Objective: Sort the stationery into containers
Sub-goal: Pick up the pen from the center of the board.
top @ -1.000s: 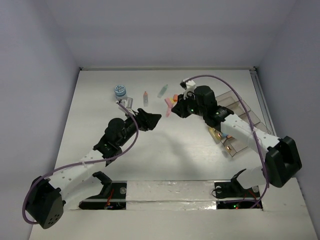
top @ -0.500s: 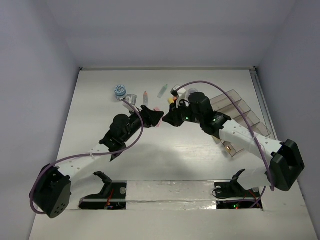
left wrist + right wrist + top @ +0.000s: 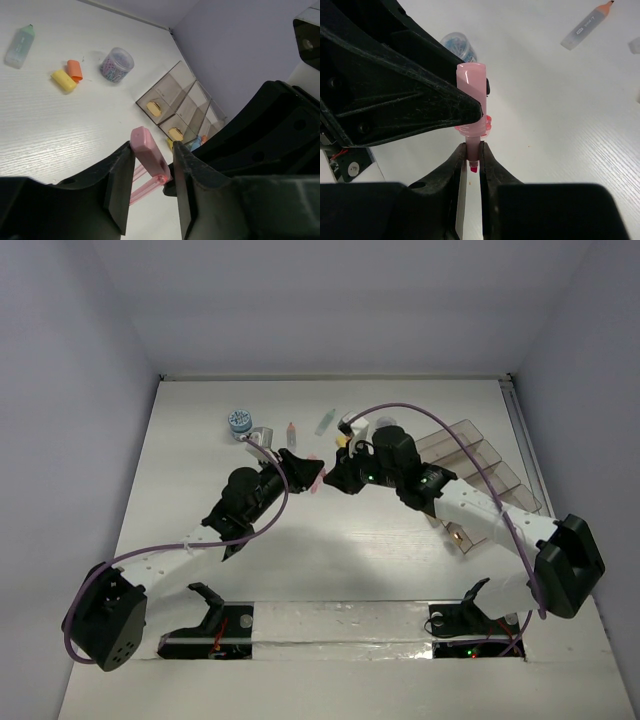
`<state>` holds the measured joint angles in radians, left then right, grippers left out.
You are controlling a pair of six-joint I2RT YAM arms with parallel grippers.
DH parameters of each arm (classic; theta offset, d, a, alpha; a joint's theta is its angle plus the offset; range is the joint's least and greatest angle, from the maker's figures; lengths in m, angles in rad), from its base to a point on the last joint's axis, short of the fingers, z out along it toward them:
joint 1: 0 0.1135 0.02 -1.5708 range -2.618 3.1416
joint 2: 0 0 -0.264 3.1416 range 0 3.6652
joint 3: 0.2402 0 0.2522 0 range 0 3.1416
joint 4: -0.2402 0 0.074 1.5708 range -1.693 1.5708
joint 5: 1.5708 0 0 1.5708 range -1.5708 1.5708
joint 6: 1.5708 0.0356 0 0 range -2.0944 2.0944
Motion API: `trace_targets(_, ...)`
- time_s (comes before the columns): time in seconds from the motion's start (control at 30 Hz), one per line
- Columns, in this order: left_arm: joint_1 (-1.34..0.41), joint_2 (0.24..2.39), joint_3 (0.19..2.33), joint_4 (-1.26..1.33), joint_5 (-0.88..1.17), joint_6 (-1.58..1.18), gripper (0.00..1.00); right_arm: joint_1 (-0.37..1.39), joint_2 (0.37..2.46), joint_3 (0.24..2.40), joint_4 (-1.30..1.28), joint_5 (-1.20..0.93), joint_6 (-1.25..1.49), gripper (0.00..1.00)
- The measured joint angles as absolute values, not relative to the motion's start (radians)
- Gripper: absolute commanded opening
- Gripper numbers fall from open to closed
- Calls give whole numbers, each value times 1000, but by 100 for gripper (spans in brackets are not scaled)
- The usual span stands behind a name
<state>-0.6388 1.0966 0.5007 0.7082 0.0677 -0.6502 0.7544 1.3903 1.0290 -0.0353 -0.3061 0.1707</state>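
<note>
Mid-handover, our right gripper [image 3: 471, 150] pinches the pink pen [image 3: 471, 92] by its tip; our left gripper [image 3: 151, 156] brackets its barrel, clamped or not we cannot tell; next, left secures, right releases

The left claw [image 3: 312, 476] and right claw [image 3: 331, 478] are meeting on a pink plastic pen [image 3: 318, 482], barring the middle. A smoky-brown clear plastic organiser tray [image 3: 497, 478] is walling off the right; a blue-white round tub [image 3: 239, 422] and pale green pen [image 3: 326, 421] are dotting the far side. The white desk [image 3: 350, 550] nearer the bases is lying open.
</note>
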Motion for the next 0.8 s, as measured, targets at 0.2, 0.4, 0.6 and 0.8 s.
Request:
trace_targets(0.2, -637, 1098, 501, 706, 54, -651, 23, 767, 1394, 1029, -33, -283, 158, 0)
trace_targets(0.4, -637, 1098, 501, 707, 50, -650, 33, 767, 1394, 1029, -41, -268, 140, 0)
trace_targets(0.6, -632, 1098, 501, 707, 49, -649, 24, 768, 1394, 1029, -48, -265, 129, 0)
trace_targets(0.8, -630, 1098, 502, 719, 55, -657, 5, 772, 1396, 1029, -50, -261, 126, 0)
